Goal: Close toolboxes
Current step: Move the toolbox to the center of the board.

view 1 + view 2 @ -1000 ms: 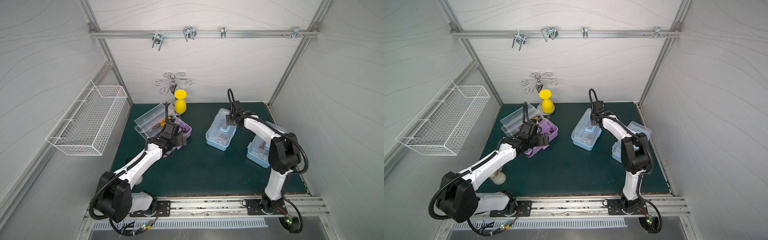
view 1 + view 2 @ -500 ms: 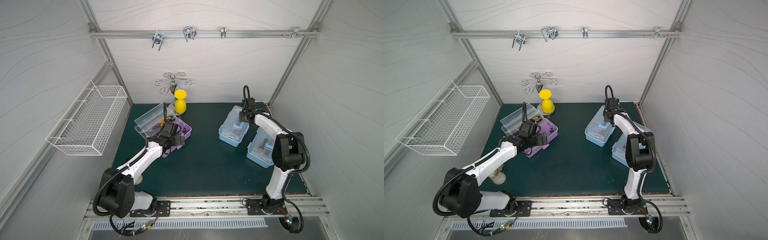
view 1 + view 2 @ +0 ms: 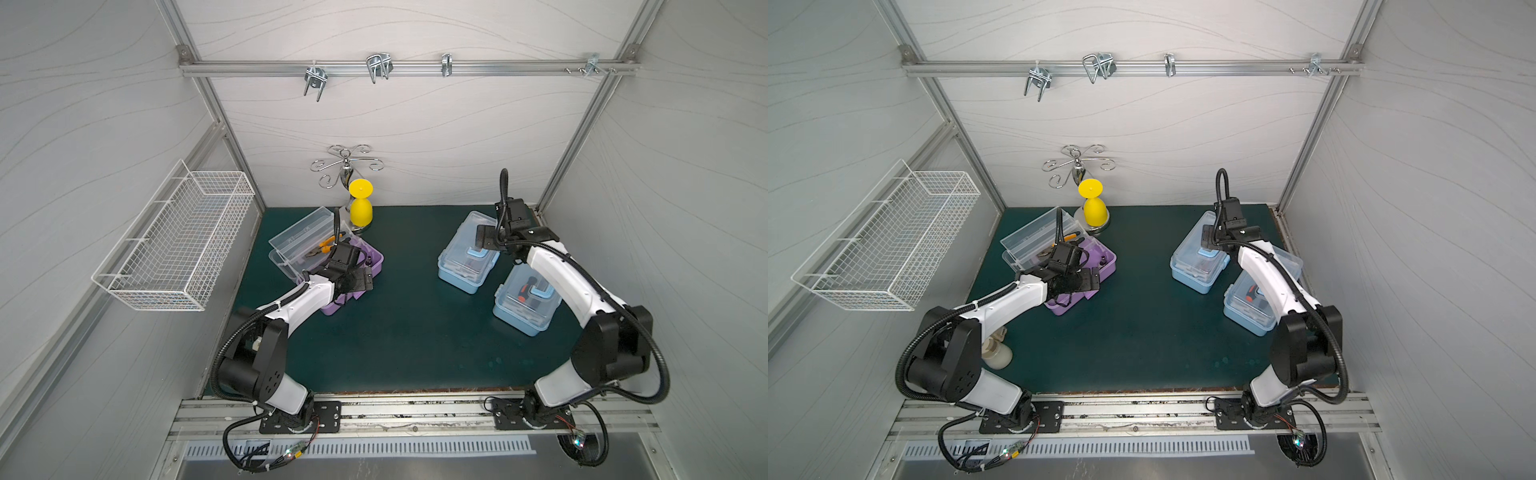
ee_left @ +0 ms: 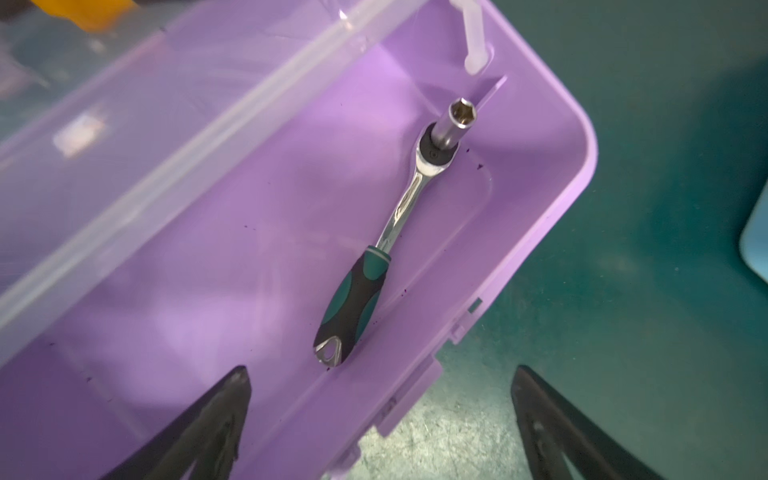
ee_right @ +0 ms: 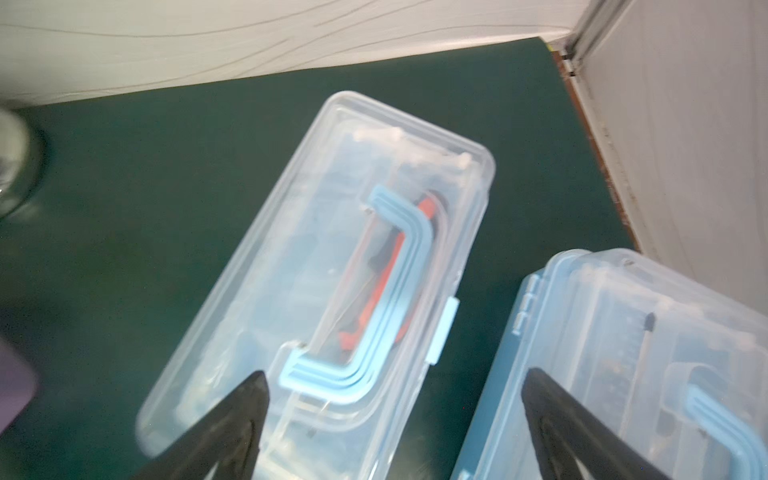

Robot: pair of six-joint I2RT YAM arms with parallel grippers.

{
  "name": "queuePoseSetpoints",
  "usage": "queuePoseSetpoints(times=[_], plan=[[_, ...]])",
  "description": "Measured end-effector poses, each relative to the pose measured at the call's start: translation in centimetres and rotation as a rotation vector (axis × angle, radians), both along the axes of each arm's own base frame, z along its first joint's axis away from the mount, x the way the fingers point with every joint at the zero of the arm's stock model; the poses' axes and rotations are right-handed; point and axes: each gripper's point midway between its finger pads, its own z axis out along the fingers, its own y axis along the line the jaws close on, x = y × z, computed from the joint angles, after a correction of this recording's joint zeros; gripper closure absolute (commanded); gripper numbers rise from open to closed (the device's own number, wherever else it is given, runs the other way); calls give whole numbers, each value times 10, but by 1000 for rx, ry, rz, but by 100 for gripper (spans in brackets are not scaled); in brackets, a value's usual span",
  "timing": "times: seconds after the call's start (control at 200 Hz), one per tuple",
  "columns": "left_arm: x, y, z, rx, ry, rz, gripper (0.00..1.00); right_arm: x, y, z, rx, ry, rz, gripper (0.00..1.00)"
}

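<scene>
Three toolboxes sit on a dark green table. At left-centre of both top views the purple toolbox stands open, its clear lid tipped back toward the upper left. The left arm hides the box's near half. Yellow-handled pliers lie half seen among the clear plastic parts, but it is unclear whether they rest in a tray or the lid. The left wrist view best shows the box's purple floor, where a ratchet wrench with a socket lies. There the left gripper is spread wide, its fingers cut off by the lower edge. One finger is over the box and the other is over the table. At right-centre, the farther blue toolbox and the nearer blue toolbox lie side by side with their lids down. The right arm covers part of the nearer one. The blurred right wrist view shows the right gripper spread wide above the farther box's blue handle. A red and black shape shows beneath that handle, too smeared to name.
</scene>
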Motion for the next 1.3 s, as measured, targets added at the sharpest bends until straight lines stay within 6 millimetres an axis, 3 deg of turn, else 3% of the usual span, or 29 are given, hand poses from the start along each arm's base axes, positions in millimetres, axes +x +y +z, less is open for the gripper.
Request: queuePoseSetpoints(times=[0.095, 0.31, 0.45, 0.6, 0.84, 1.125, 1.301], plan=[[0, -6, -6, -25, 19, -17, 3, -20, 27, -1, 64, 3, 83, 4], [-2, -29, -4, -91, 18, -74, 3, -62, 78, -26, 167, 87, 245, 3], [-5, -54, -1, -103, -5, -130, 3, -80, 103, -33, 188, 121, 320, 3], [-21, -91, -9, -124, 25, -206, 3, -95, 118, -41, 200, 148, 366, 3], [-47, -142, -20, -155, 82, -307, 3, -111, 110, -51, 198, 167, 344, 3], [-71, -208, -20, -183, 107, -449, 3, -114, 94, -33, 176, 97, 303, 1], [-86, -234, -15, -202, 117, -519, 3, -115, 83, -29, 163, 83, 280, 1]])
